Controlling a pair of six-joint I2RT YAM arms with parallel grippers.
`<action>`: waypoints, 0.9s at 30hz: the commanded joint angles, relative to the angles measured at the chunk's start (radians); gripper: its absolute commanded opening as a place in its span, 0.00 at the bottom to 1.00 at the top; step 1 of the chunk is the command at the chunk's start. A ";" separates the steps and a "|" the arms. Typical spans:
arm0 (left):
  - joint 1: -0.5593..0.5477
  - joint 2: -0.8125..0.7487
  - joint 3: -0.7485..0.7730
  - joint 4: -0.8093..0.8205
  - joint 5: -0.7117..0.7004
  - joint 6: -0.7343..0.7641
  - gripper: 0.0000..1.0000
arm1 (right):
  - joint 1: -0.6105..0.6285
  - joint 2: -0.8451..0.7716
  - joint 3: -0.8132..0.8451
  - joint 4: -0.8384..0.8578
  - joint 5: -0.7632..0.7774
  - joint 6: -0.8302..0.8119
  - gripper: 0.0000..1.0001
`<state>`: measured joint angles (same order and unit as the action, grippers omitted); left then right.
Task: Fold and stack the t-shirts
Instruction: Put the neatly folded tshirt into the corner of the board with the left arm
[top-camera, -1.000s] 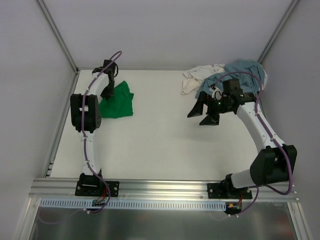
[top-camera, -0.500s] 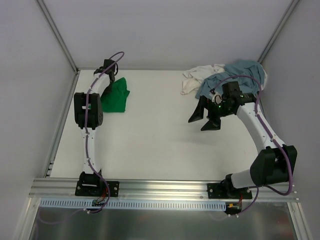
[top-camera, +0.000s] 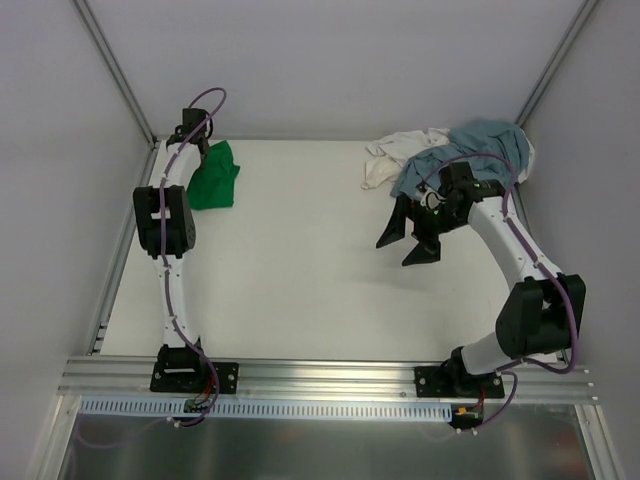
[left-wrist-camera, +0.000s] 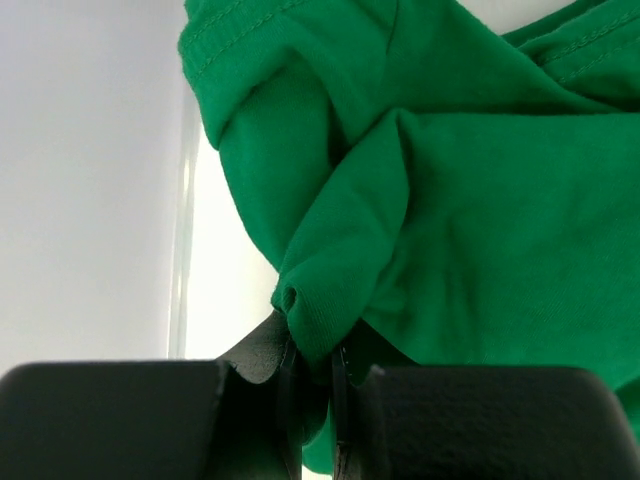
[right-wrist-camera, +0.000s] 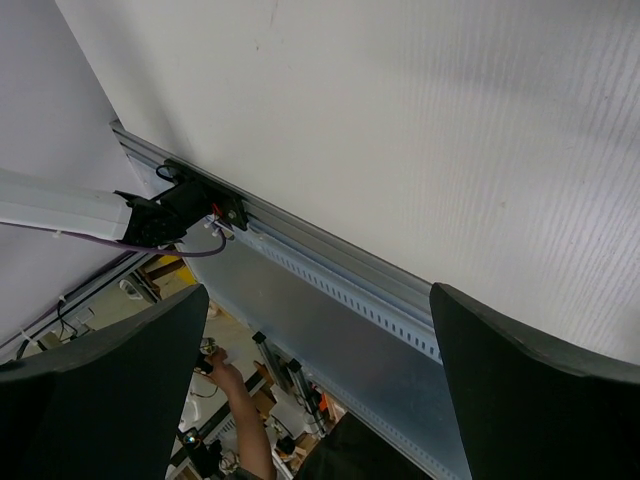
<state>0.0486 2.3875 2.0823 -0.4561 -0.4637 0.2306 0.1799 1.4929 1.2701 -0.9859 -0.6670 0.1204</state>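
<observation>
The bright green t-shirt (top-camera: 213, 178) lies bunched at the table's far left corner. My left gripper (top-camera: 196, 150) is shut on a fold of it; in the left wrist view the green t-shirt (left-wrist-camera: 450, 180) fills the frame with a pinch of cloth between the fingers (left-wrist-camera: 312, 385). The grey-blue t-shirt (top-camera: 480, 145) lies crumpled on the white t-shirt (top-camera: 392, 157) at the far right. My right gripper (top-camera: 405, 235) is open and empty, held above the table in front of that pile. The right wrist view shows its wide fingers (right-wrist-camera: 530, 400) and the table's front rail.
White walls and metal posts close in the table on the left, back and right. An aluminium rail (top-camera: 330, 375) carries both arm bases at the near edge. In the right wrist view a person's hand (right-wrist-camera: 225, 380) shows beyond the rail.
My left gripper has dragged the green t-shirt left and back into the far left corner, bunching it smaller. My right gripper has shifted slightly and stayed open.
</observation>
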 joint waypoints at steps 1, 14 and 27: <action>0.020 -0.071 0.055 0.085 0.023 0.039 0.00 | -0.007 0.013 0.086 -0.083 0.006 -0.028 1.00; 0.053 -0.007 0.030 0.264 0.019 0.177 0.00 | 0.010 0.073 0.224 -0.212 0.058 -0.041 1.00; 0.083 0.018 -0.025 0.395 -0.145 0.200 0.99 | 0.069 0.092 0.279 -0.250 0.093 -0.007 0.99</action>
<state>0.1261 2.4142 2.0716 -0.1368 -0.5388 0.4107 0.2359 1.5833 1.5093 -1.1885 -0.5827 0.0971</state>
